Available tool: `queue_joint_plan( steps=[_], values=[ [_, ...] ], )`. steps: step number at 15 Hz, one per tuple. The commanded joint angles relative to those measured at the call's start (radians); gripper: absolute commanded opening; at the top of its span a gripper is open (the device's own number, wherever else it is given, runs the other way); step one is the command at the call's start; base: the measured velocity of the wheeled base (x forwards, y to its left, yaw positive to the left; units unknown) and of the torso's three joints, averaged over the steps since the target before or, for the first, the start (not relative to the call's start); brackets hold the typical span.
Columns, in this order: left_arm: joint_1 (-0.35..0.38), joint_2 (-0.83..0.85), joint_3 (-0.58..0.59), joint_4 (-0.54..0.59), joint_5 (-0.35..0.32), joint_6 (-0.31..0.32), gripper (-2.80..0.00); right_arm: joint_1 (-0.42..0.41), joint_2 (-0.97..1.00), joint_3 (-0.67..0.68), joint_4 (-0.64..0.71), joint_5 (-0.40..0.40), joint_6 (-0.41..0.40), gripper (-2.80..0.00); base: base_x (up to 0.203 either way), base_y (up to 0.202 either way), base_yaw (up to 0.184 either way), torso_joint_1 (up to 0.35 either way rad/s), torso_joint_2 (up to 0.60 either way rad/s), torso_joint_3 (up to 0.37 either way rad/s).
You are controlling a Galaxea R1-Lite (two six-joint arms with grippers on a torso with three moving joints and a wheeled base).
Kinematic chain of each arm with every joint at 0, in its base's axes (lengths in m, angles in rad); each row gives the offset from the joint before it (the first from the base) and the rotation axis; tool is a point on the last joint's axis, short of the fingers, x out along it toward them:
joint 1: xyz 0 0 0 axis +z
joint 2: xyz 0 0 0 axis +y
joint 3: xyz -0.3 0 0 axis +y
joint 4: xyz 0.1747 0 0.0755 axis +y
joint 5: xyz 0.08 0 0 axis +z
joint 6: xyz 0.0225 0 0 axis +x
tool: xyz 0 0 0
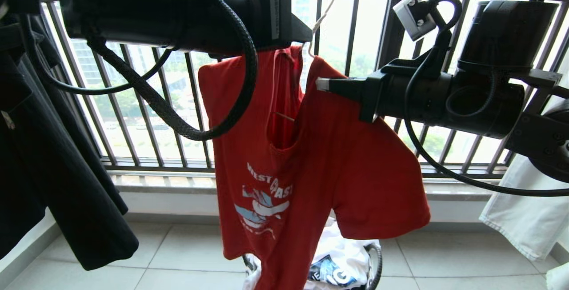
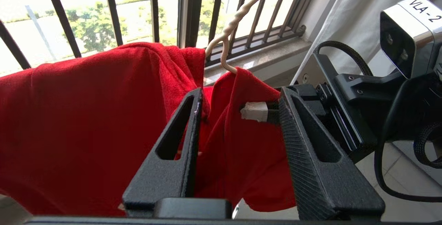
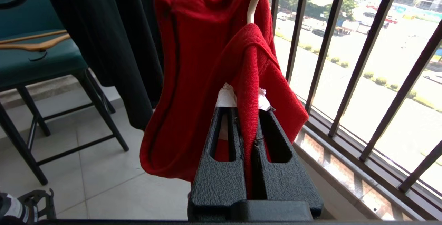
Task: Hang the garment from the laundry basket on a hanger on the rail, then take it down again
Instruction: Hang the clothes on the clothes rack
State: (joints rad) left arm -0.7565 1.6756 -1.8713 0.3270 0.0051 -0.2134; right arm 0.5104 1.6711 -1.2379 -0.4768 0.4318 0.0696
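You stand on a tiled balcony before a dark vertical-barred window railing, with a black garment hanging to the left and a white cloth to the right. The red short-sleeved T-shirt with white chest lettering hangs in mid-view on the thin off-white wire hanger, whose hook rises behind the left arm; the overhead rail itself is out of view, so you cannot confirm from here whether the hook is seated. Below, the small round dark-rimmed laundry basket holds a white printed shirt.

The right gripper reaches in level from the right, its jaws clamped narrow on the shirt's shoulder fold just below the hook. The left gripper sits above and in front of the collar, jaws parted about halfway, red cloth lying between them but not pinched.

The shirt's long axis runs straight down and the hanger wire runs across, between the two grippers. The right arm alone has a hold, so any lift or shift of the hook turns on that grip; the left is nearest the collar and free to take the opposite shoulder.
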Motion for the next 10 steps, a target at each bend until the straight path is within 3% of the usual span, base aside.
queue_joint_plan(
  steps=[1,7,8,10],
  values=[
    [-0.010,-0.011,0.016,0.007,0.004,-0.001,0.00,-0.009,-0.013,0.000,-0.003,0.003,0.001,-2.80,0.000,0.000,0.000,0.000,0.00,0.000],
    [-0.008,-0.170,0.226,-0.002,0.059,-0.008,0.00,-0.049,-0.022,-0.006,-0.016,0.004,0.035,-2.80,0.000,0.000,0.000,0.000,0.00,0.000],
    [-0.004,-0.210,0.264,-0.004,0.079,-0.019,-2.80,-0.058,-0.021,-0.005,-0.044,0.003,0.036,-2.80,0.000,0.000,0.000,0.000,0.00,0.000],
    [0.029,-0.274,0.326,-0.003,0.095,-0.088,-2.80,-0.082,-0.014,-0.005,-0.057,0.000,0.034,-2.80,0.000,0.000,0.000,0.000,0.00,0.000]
  ],
)
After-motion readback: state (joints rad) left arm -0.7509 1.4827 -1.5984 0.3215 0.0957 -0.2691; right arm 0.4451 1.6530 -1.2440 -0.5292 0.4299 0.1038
